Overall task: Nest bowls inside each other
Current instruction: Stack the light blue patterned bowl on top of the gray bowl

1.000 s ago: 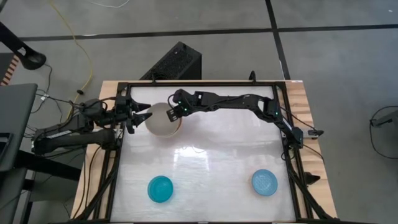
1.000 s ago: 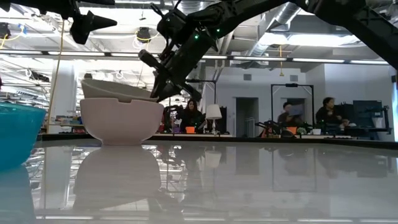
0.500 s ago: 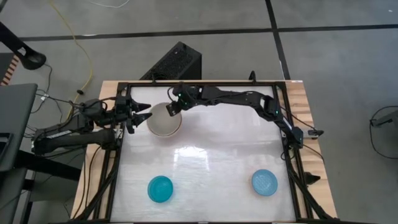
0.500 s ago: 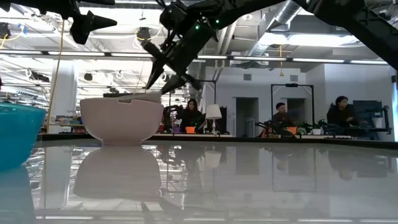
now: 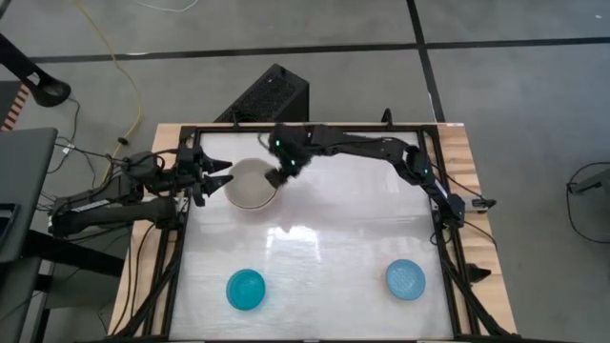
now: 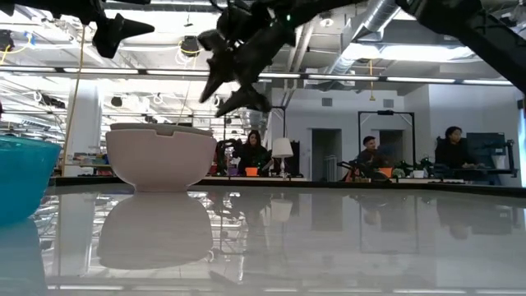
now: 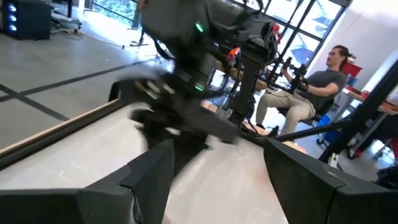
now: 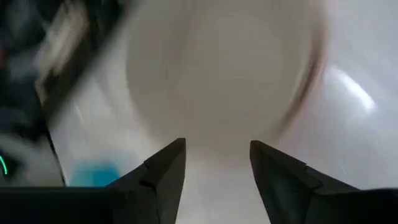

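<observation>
Right gripper [image 5: 283, 174] spread and empty just beside the nested cream stack [image 5: 251, 186], teal-blue bowl [image 5: 246, 289] nearer than light blue bowl [image 5: 406, 279]; left gripper [image 5: 212, 179] spread beside the stack.

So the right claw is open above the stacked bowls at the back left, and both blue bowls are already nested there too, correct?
Not quite: the teal-blue bowl and light blue bowl sit apart at the table's front, per the high view. The right claw is open by the stacked bowls.
</observation>
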### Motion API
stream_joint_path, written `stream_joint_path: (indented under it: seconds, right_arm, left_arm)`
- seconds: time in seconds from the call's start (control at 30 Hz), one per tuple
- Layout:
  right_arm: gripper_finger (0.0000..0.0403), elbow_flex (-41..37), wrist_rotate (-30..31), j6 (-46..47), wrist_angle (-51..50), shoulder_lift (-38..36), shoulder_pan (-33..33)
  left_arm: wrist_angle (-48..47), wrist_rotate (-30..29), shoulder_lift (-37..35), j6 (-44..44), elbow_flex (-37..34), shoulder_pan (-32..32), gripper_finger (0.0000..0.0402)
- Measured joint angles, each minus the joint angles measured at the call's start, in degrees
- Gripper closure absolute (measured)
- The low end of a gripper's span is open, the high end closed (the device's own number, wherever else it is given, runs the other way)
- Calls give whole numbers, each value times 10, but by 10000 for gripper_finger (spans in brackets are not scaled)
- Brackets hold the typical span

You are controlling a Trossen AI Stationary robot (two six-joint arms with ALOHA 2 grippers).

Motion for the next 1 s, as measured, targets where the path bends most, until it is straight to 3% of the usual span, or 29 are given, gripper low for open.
stream_joint_path:
  seconds: [0.23,0.4,0.6,0.77,1.0]
  right_arm:
    - [208,0,49,-88,-223,-59,82]
    - [211,-2,93,-85,-390,-101,165]
    - [212,-57,56,-48,-396,-189,258]
    - [213,-191,108,48,-393,-297,323]
    - [214,-485,103,179,-286,-469,405]
  left_arm:
    - [-25,7,1,0,0,0,164]
    - [-33,5,9,0,0,0,164]
    - [-34,6,27,5,0,0,164]
    - [-35,8,43,6,0,0,164]
    - [-25,8,60,9,0,0,164]
